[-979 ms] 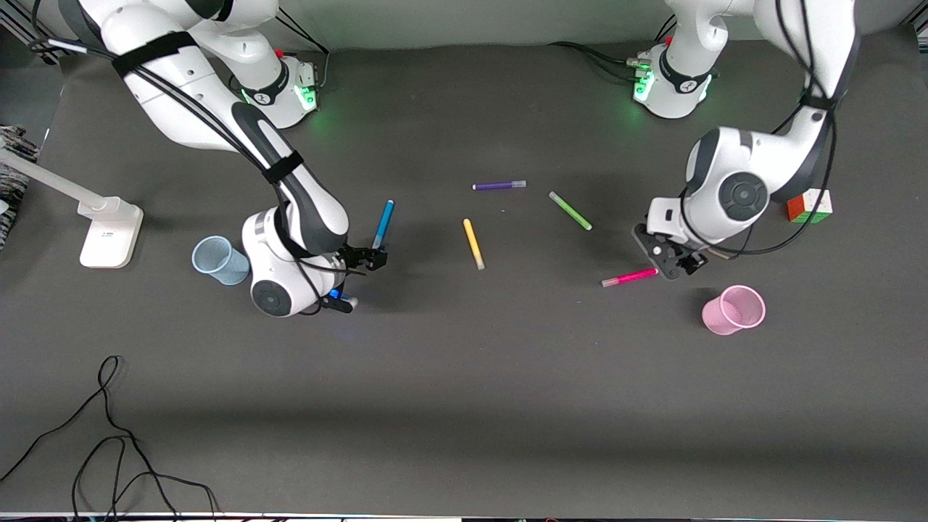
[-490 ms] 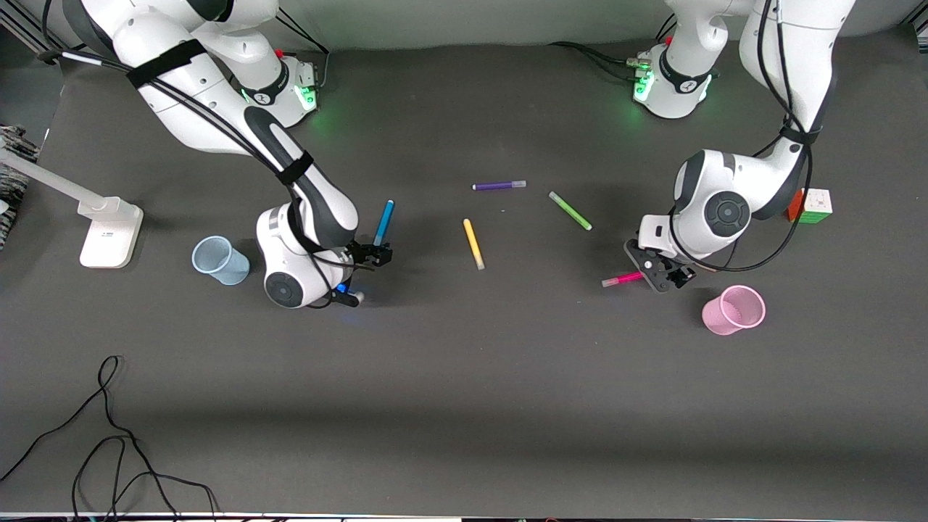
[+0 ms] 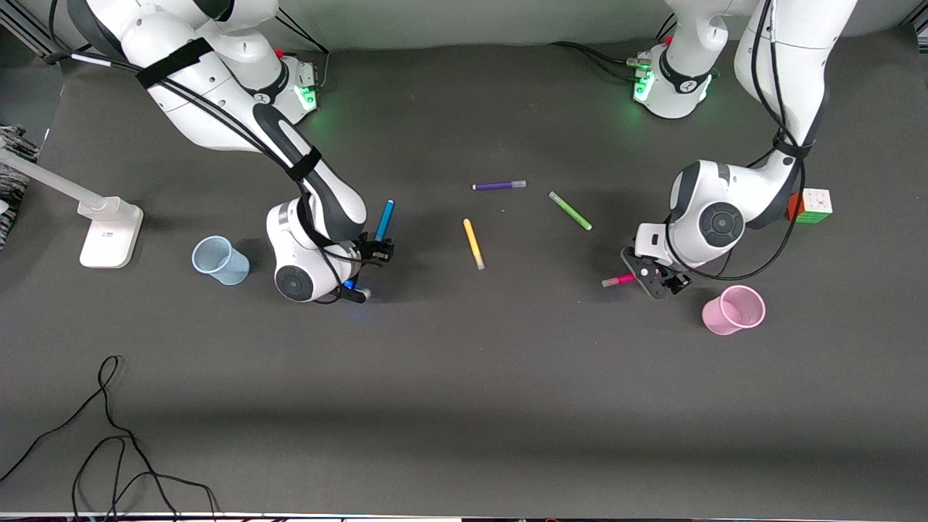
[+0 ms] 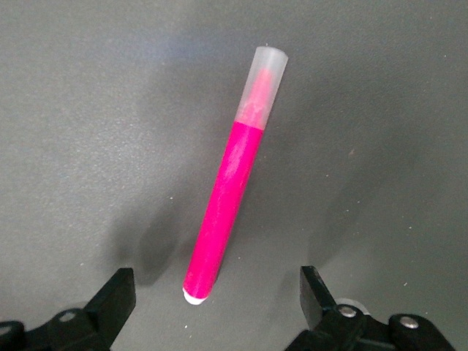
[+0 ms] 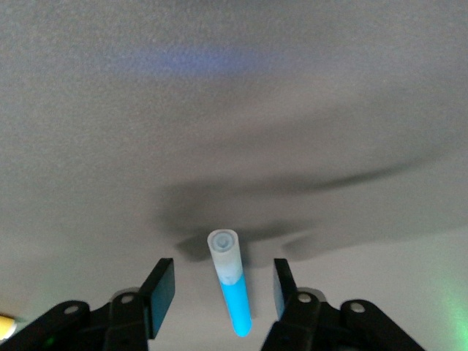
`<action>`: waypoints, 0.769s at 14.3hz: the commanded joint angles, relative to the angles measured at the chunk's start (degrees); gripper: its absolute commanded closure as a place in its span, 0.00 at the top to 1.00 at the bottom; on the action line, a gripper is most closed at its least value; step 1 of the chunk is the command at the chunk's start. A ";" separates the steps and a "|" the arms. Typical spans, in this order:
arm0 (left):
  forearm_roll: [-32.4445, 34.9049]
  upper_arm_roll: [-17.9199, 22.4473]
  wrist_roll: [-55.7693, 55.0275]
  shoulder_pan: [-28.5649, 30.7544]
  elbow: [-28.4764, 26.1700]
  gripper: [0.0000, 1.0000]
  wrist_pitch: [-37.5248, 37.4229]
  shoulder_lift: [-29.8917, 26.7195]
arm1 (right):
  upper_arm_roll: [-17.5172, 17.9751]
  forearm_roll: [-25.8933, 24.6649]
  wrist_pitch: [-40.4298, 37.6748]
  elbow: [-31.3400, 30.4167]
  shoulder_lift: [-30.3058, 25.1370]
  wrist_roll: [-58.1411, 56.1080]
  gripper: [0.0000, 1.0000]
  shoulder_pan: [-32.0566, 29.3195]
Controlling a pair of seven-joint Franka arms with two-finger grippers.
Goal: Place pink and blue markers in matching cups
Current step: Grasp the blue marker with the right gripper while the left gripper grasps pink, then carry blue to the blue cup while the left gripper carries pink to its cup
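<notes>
The blue marker (image 3: 383, 220) lies on the dark table, toward the right arm's end. My right gripper (image 3: 377, 252) is open at the marker's nearer end. In the right wrist view the marker (image 5: 231, 292) lies between the open fingers (image 5: 162, 287) of my right gripper (image 5: 221, 289). The pale blue cup (image 3: 220, 260) stands beside the right arm. The pink marker (image 3: 618, 279) lies near the pale pink cup (image 3: 733, 309). My left gripper (image 3: 652, 275) is open over the marker's end. In the left wrist view that end (image 4: 227, 205) lies between the fingertips of my left gripper (image 4: 216, 303).
A purple marker (image 3: 499, 185), a yellow marker (image 3: 473, 244) and a green marker (image 3: 570, 211) lie mid-table. A colour cube (image 3: 810, 205) sits by the left arm. A white stand (image 3: 109, 232) is at the right arm's end. Black cables (image 3: 109, 435) lie near the front edge.
My right gripper has moved closer to the blue marker's nearer end. My left gripper has shifted along the pink marker and covers more of it. Both markers lie where they were.
</notes>
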 commanded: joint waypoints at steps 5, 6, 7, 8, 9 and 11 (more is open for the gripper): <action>0.48 0.39 2.08 -0.80 0.53 0.97 1.77 1.00 | 0.59 1.20 2.32 -1.21 -0.66 1.19 0.21 0.10; 0.48 0.39 2.08 -0.71 0.53 0.85 1.77 1.00 | 0.59 1.20 2.32 -1.21 -0.66 1.19 0.14 0.10; 0.48 0.39 1.90 -0.71 0.53 0.68 1.77 1.00 | 0.59 1.20 2.32 -1.21 -0.75 1.19 0.08 0.10; 0.39 0.39 1.55 -0.71 0.53 0.58 1.77 1.00 | 0.59 1.20 2.32 -1.21 -0.92 1.19 0.04 0.10; 0.39 0.39 1.38 -0.71 0.53 0.49 1.68 1.00 | 0.59 1.20 2.06 -1.21 -1.10 1.19 0.00 0.10; 0.39 0.39 1.29 -0.54 0.53 0.36 1.68 1.00 | 0.59 1.20 1.36 -1.21 -2.50 1.19 0.00 0.02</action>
